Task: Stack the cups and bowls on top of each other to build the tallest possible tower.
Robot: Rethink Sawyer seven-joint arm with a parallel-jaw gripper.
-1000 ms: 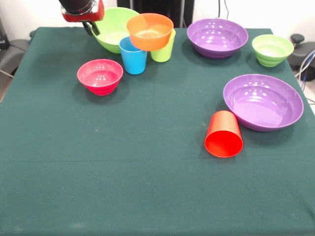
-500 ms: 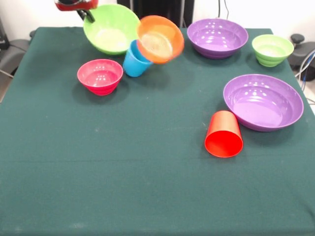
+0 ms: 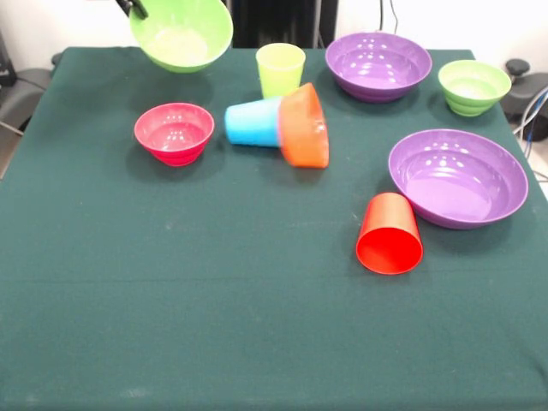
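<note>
Claw (image 3: 133, 8) upper left grips large green bowl (image 3: 181, 32) by rim, lifted off counter (image 3: 214, 325). Blue cup (image 3: 253, 122) & orange bowl (image 3: 305, 126) lie toppled mid-frame; nxt: reset base.

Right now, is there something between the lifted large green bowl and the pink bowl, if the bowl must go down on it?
Nothing visible does. The large green bowl hangs tilted at the table's far edge, held at its rim, and only bare cloth lies between it and the pink bowl. The fallen blue cup and orange bowl lie off to the side.
</note>
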